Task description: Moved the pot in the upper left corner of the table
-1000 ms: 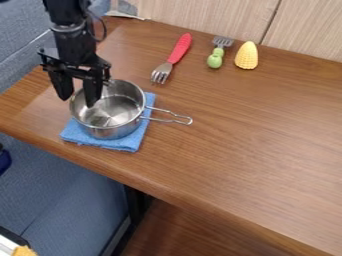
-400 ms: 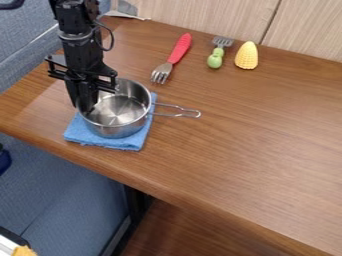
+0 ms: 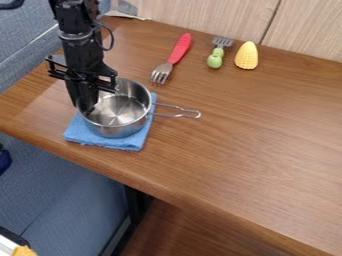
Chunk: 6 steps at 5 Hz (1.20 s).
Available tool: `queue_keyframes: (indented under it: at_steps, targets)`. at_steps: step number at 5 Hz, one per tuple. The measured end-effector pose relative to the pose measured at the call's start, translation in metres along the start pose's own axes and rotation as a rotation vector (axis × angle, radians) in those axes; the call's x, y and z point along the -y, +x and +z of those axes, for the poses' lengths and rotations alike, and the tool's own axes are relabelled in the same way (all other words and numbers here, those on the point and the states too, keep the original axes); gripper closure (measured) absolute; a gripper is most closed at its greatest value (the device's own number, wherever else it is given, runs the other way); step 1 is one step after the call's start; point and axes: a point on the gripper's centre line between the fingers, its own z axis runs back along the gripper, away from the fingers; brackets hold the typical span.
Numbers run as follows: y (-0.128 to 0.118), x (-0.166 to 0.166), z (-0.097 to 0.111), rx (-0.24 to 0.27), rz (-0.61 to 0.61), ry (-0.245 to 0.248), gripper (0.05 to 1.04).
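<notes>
Blue upholstery (image 3: 50,175): beside and below the left side of the wooden table (image 3: 234,135)

Black arm: hangs down over the left part of the table, from the top edge of the view

Gripper (image 3: 86,106): at the left rim of the steel saucepan (image 3: 116,122), its fingers drawn close together and, as far as can be judged, pinching the pan's wall

Steel saucepan: upright on the folded blue cloth (image 3: 135,142), towards the table's left side, below its upper left corner; inside is bare shiny metal

Wire handle (image 3: 180,111): reaches out to the right, past the cloth and over the wood

Done: the grip on the rim looks made

Left: the pan rests on the cloth, short of the upper left corner, so the lift or slide, the setting down and the letting go all seem to remain; the task looks to be in its early part

Red-handled fork (image 3: 179,49): right of the pan and further back, prongs towards the near side

Green-handled fork (image 3: 216,56): further right, prongs towards the wood-grain panel (image 3: 214,15) behind the table

Toy corn cob (image 3: 246,56): just right of the green-handled fork, narrow end towards the panel
</notes>
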Motion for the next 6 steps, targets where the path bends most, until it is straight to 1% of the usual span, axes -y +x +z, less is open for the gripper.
queue_keyframes:
  at_steps: [1,2,3,4,5,6]
  targets:
    - [0.000,-0.007,0.004,0.003,0.022,-0.026,0.997]
    - [0.011,-0.022,0.017,0.044,0.050,-0.012,0.998]
    - [0.027,-0.034,0.027,0.070,0.095,0.000,0.999]
    - [0.049,-0.050,0.025,0.069,0.151,-0.018,0.999]
    - [0.077,-0.062,0.024,0.089,0.207,-0.060,0.999]
    - [0.106,-0.069,0.024,0.110,0.230,-0.092,0.999]
